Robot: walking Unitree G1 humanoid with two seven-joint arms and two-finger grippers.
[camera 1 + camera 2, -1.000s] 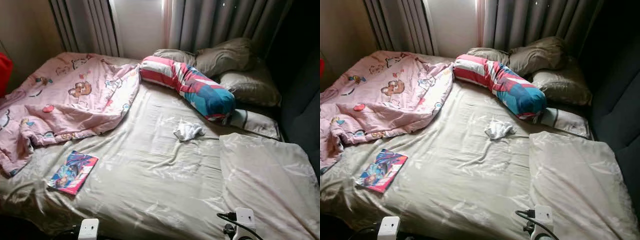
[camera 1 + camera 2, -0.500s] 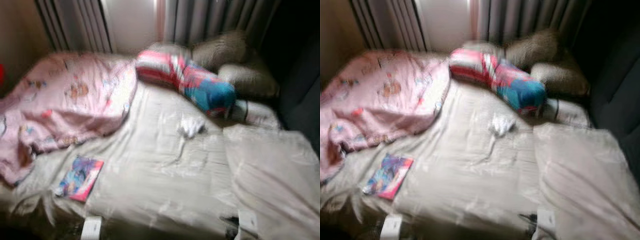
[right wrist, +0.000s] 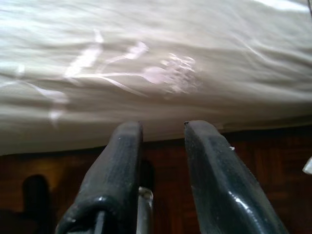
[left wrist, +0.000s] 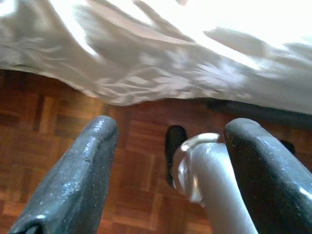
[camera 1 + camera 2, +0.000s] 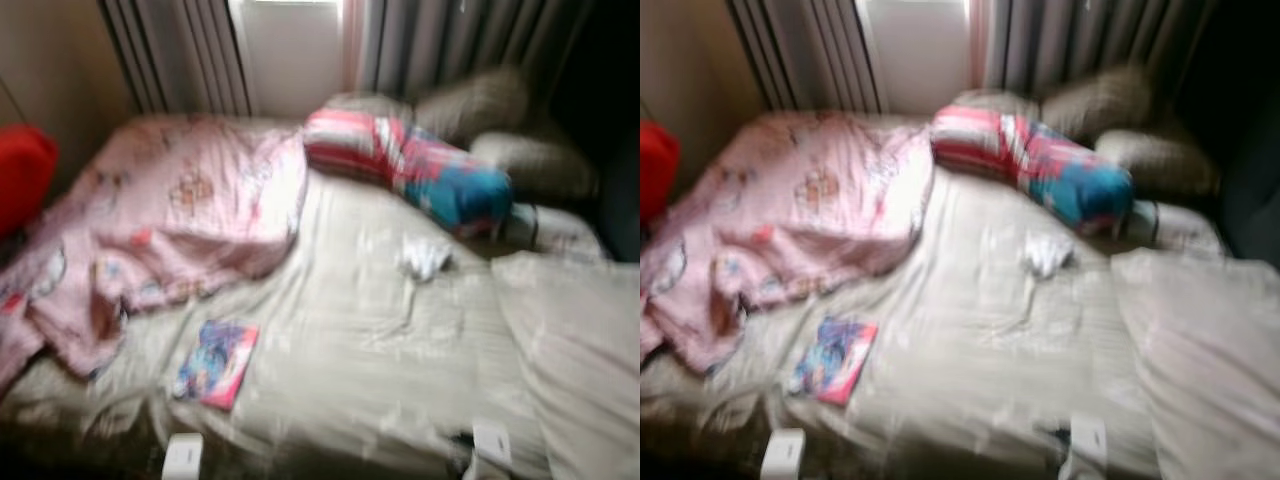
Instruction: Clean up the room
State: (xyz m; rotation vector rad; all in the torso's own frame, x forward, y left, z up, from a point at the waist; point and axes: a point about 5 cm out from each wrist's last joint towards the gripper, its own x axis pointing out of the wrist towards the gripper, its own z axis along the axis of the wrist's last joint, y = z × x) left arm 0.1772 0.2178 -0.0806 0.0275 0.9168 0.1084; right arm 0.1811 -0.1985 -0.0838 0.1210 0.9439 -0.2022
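Observation:
The picture is blurred. A bed with a beige sheet [image 5: 350, 370] lies before me. On it are a crumpled pink cartoon blanket [image 5: 170, 220] at the left, a colourful book [image 5: 217, 350] near the front edge, and a small white cloth [image 5: 424, 258] in the middle. A striped red, white and blue bolster [image 5: 410, 175] lies across the head end. My left gripper [image 4: 170, 126] hangs open over the wooden floor [image 4: 48, 146] below the sheet's edge. My right gripper [image 3: 163, 127] hangs beside the bed with a narrow gap between its fingers and nothing in it.
Beige pillows [image 5: 500, 110] pile up at the back right, and a flat pillow [image 5: 580, 340] lies at the right edge. Grey curtains [image 5: 180, 55] and a bright window stand behind the bed. A red thing [image 5: 22, 175] sits at the far left by the wall.
The camera has swung left: the whole bed has shifted right in the picture and the red thing shows more. Nothing on the bed has moved.

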